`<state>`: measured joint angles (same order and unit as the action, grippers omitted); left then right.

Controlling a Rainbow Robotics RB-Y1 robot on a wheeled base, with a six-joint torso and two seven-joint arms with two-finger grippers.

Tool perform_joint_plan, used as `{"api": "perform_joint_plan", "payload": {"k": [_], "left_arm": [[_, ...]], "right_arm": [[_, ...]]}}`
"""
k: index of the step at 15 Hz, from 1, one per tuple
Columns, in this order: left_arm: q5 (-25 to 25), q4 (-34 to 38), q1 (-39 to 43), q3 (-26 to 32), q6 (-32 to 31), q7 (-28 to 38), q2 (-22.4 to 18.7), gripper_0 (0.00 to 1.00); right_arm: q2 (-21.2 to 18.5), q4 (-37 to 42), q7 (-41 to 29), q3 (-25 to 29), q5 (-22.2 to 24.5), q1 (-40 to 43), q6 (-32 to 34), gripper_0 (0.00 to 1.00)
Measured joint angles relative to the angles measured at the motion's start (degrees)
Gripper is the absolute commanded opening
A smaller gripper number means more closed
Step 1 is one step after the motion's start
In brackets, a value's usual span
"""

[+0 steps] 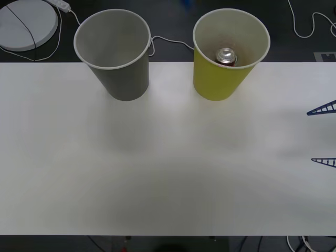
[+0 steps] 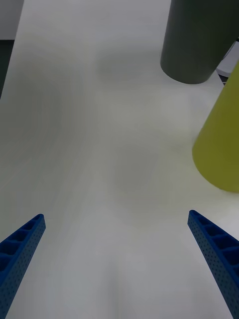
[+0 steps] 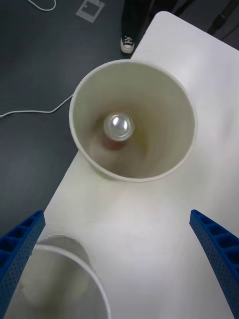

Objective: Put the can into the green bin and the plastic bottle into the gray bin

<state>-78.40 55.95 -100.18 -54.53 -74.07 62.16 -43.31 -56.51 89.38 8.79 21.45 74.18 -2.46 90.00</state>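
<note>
While can lies inside green bin, right gripper and left gripper gape wide, empty.

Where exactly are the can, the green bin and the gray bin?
can (image 1: 227,55), front view, its shiny end.
green bin (image 1: 215,79), front view, outer wall.
gray bin (image 1: 123,81), front view, outer wall.

**White table with two bins at its far edge**

We see a white table with a smooth, plain top. Two paper-cup-shaped bins stand directly on it near the far edge, side by side and apart. The gray bin is toward the robot's left and the green bin toward its right. Both stand upright with their white rims up. Dark floor lies beyond the far edge.
</note>
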Motion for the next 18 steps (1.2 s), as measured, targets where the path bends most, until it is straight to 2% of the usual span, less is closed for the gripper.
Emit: {"api": "perform_joint_plan", "payload": {"k": [4,6,9,13,18], "left_arm": [[0.51,10.57,4.24,2.69,-3.23,-1.78,-9.08,1.00],[0.31,15.65,8.12,6.44,-4.65,-2.62,-12.92,1.00],[-0.56,21.44,16.60,14.59,-6.97,-7.24,-17.16,1.00],[-2.96,34.72,32.25,26.38,-6.98,-11.83,-22.83,1.00],[-4.06,44.83,56.12,45.11,-7.00,-23.36,-24.13,1.00]], "right_arm": [[0.00,0.00,0.00,0.00,0.00,0.00,0.00,1.00],[0.00,0.00,0.00,0.00,0.00,0.00,0.00,1.00],[0.00,0.00,0.00,0.00,0.00,0.00,0.00,1.00],[0.00,0.00,0.00,0.00,0.00,0.00,0.00,1.00],[0.00,0.00,0.00,0.00,0.00,0.00,0.00,1.00]]}}
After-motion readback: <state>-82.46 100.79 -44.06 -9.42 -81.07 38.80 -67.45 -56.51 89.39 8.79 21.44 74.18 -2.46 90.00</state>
